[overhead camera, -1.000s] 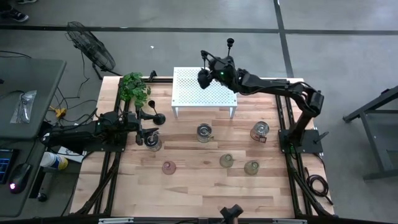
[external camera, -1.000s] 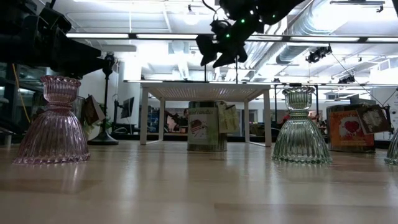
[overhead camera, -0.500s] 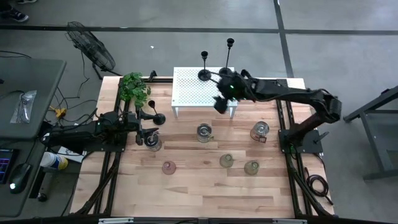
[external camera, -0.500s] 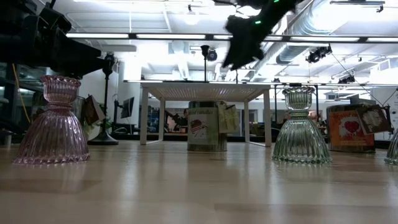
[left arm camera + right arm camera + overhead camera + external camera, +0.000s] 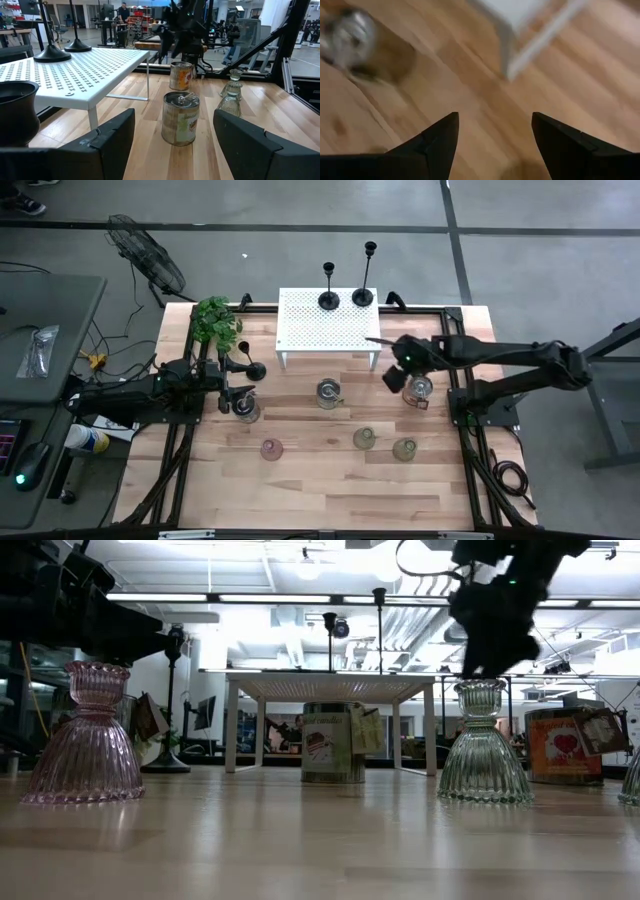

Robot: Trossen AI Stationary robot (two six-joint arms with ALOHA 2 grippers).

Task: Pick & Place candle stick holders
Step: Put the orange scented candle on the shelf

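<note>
Two tall black candlesticks stand by their round bases on the white perforated shelf. A third black candlestick stands on the table beside my left gripper, which is open and empty at the table's left side. My right gripper is open and empty above the table, just off the shelf's right front leg and next to a tin. Squat glass holders stand on the wood: one pinkish, two greenish.
A second tin stands in front of the shelf. A small green plant is at the far left corner. Black rails run along both sides of the table. The near half of the table holds only the glass holders.
My right gripper has drawn away from the shorter candlestick on the shelf, going toward the table's right and near edges and down, to beside the right tin. That candlestick stays standing on the shelf.
</note>
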